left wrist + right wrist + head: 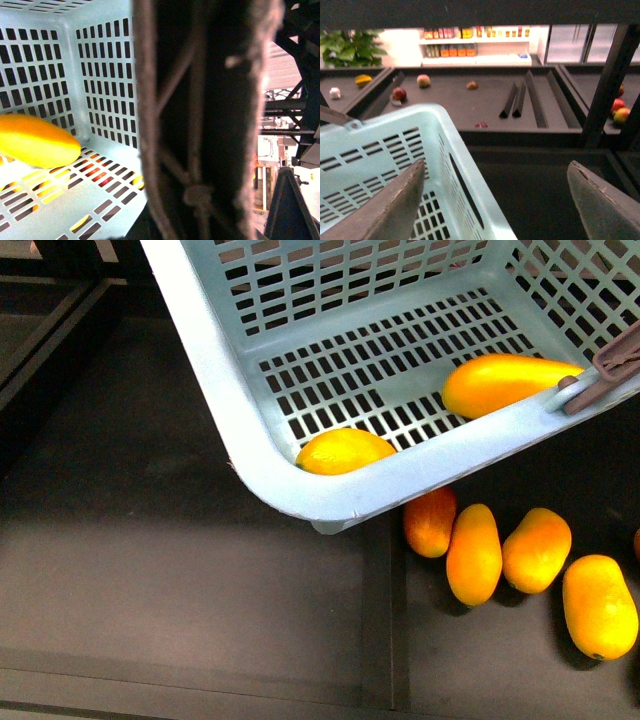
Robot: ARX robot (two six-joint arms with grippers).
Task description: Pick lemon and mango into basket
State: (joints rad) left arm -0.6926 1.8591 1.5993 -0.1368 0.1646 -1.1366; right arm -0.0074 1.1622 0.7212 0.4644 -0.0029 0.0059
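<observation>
Sitting in basket [203, 350], lemon [343, 451] lower centre, mango [505, 383] right, my right gripper [495, 167] spread wide, left gripper's state I cannot tell.

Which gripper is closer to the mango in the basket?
Left, probably: its camera looks down into the basket at the mango. The right fingers hang open over the basket's rim, mango unseen.

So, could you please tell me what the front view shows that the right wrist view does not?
Only the front view shows the lemon and a mango inside the basket, plus four loose mangoes on the dark shelf below. Only the right wrist view shows the open right gripper, a plant and scattered fruit on far counters. Both show the basket.
</observation>
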